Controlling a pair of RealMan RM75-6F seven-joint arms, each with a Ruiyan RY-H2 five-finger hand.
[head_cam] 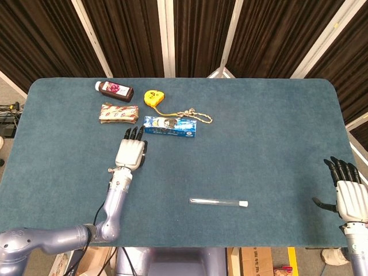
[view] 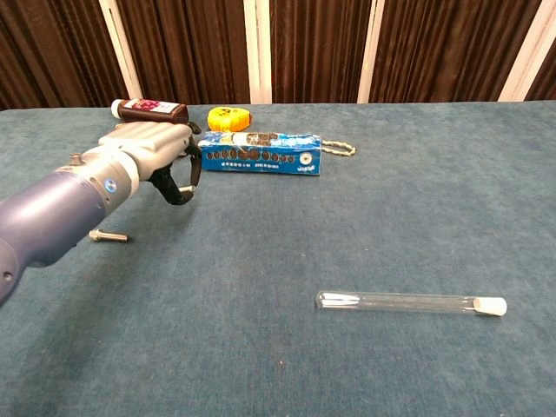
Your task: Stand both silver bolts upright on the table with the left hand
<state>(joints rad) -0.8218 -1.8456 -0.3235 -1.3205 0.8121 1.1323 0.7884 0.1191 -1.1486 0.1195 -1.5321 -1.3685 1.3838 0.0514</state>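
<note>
One bolt [view: 108, 235] lying flat behind the left hand [head_cam: 130, 153] fingers, near the wrist. Second partly in view in the left hand's fingers. Fingers curled, holding it; right hand spread, holding nothing. Nothing upright yet, looks barely started.

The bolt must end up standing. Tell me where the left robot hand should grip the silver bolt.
Pinch the shank of the silver bolt, coming from above: it lies flat on the table, just behind the left robot hand, so only its top and sides are exposed.
</note>
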